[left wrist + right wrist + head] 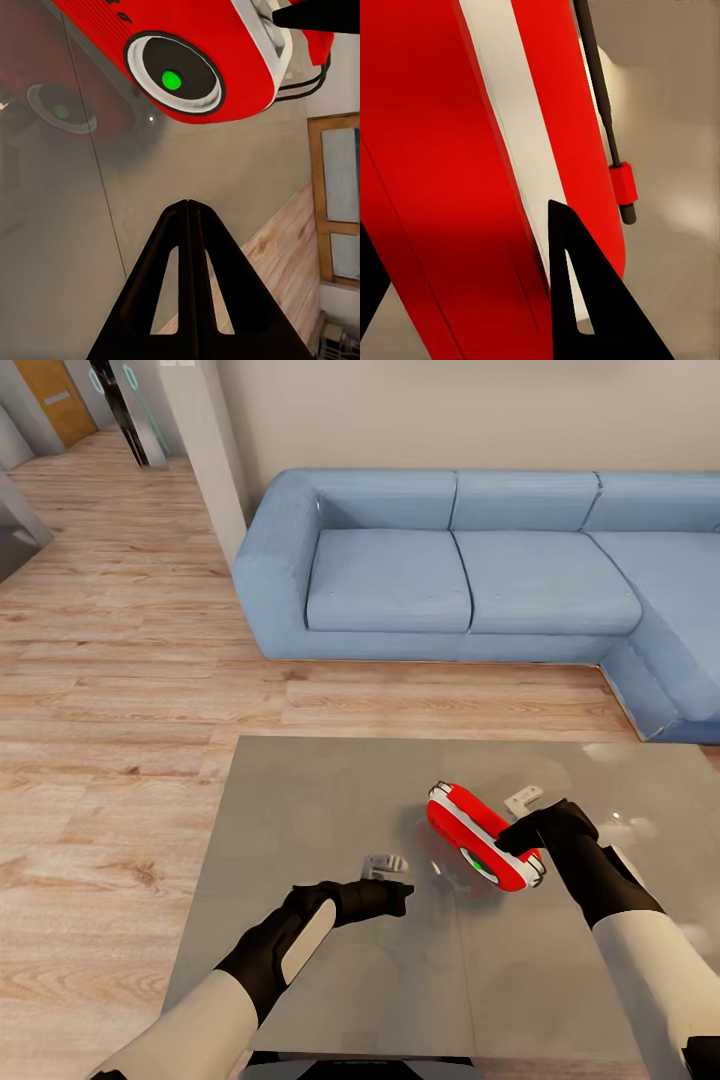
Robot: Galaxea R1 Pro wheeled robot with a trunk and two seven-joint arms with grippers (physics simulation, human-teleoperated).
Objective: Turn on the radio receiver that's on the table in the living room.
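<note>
The red radio receiver [468, 828], with a white trim band, is tilted just over the glossy grey table [300, 810]; its reflection lies beneath. My right gripper [520, 838] is shut on it, one dark finger [577, 300] on the trim band [521, 142] and the other on the far red side. Its round dial [176, 75] has a green light [172, 79] at the centre. My left gripper [187, 206] is shut and empty, its tips pointing at the dial from a short gap. From the head camera my left gripper [403, 898] sits left of the radio.
A blue L-shaped sofa [450, 580] stands behind the table along the beige wall and wraps round at the right. Light wood floor [120, 690] spreads to the left, toward a doorway [60, 400]. A thin dark antenna rod [604, 112] runs along the radio's side.
</note>
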